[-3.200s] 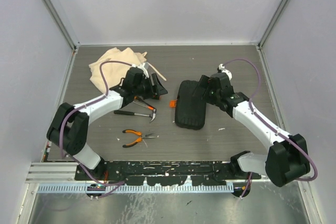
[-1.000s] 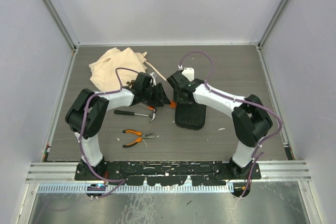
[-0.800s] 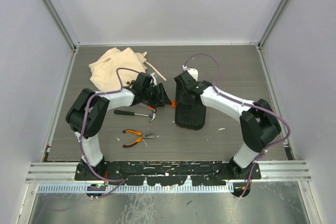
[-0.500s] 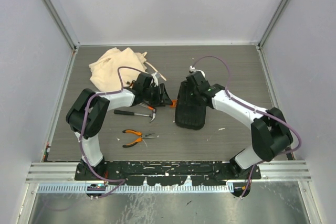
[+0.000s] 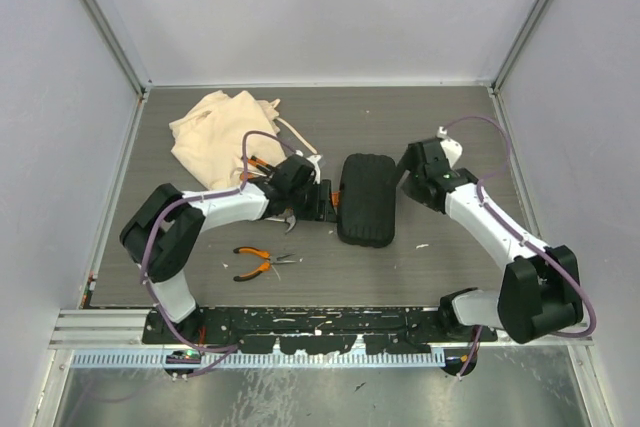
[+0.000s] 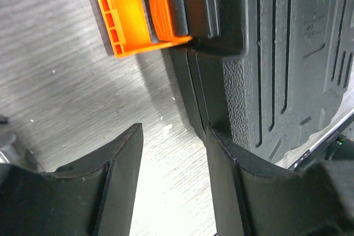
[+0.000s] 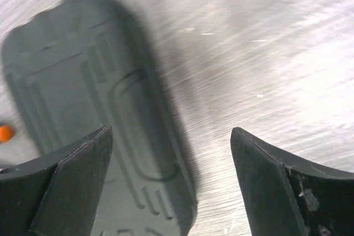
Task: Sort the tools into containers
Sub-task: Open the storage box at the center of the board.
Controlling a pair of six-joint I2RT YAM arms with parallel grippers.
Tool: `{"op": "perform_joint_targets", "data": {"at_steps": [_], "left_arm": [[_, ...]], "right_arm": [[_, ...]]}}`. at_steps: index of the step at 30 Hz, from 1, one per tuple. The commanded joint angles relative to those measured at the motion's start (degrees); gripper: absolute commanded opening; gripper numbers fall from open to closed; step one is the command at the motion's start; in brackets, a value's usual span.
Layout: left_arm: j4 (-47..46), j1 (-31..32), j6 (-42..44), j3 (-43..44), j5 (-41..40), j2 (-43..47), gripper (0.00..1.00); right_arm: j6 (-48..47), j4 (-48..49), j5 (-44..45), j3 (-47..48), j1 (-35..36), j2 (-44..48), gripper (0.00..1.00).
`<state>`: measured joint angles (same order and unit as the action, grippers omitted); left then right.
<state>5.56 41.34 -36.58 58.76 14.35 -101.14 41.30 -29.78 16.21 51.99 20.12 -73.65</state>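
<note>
The case [image 5: 367,199] lies lid-down mid-tabletop [image 5: 450,127], with its orange latch [image 6: 138,23] flipped out off the left edge. The left pincer [image 6: 172,136] is spread open right at that edge. The right pincer [image 5: 410,169] gapes too, near the case's far right corner, with open tabletop beyond.

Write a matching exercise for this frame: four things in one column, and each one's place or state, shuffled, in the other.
Column one:
1. cloth bag
2. pliers
3. orange latch
4. right tool

Column two:
A. sticking out sideways from the edge of the tool case
B. crumpled at the far left of the table
C. open and empty, by the case's right side
D. lying flat on the table, nearer the arm bases than the case

Pairs: 1-B, 2-D, 3-A, 4-C
</note>
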Motion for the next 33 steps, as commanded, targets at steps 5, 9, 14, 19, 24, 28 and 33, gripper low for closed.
{"op": "perform_joint_targets", "data": {"at_steps": [5,9,14,19,24,28,33], "left_arm": [[1.64,4.48,-1.66,0.29,-5.82,0.61,0.53],[1.69,6.62,-1.92,3.42,-5.71,-1.87,0.54],[1.91,9.91,-1.85,9.07,-5.28,-5.17,0.60],[3.55,12.64,-0.84,12.64,-5.77,-6.21,0.64],[3.94,12.63,0.91,6.86,-10.41,1.62,0.69],[3.93,12.11,1.68,0.68,-14.79,9.30,0.70],[-2.52,5.09,-2.30,-8.58,-11.35,14.86,0.66]], "right_arm": [[1.60,2.84,-2.26,-0.72,-7.88,-5.75,0.92],[-2.84,5.41,-8.80,1.95,-8.59,-11.73,0.92],[-8.90,8.89,-14.80,5.99,-8.91,-14.67,0.92],[-11.24,6.58,-12.26,9.15,-11.40,-13.59,0.93],[-12.83,4.58,-8.83,9.95,-12.56,-7.87,0.93],[-15.18,6.07,-11.89,8.02,-12.60,-2.31,0.93],[-18.91,8.41,-17.37,5.82,-10.35,1.70,0.93]]}}
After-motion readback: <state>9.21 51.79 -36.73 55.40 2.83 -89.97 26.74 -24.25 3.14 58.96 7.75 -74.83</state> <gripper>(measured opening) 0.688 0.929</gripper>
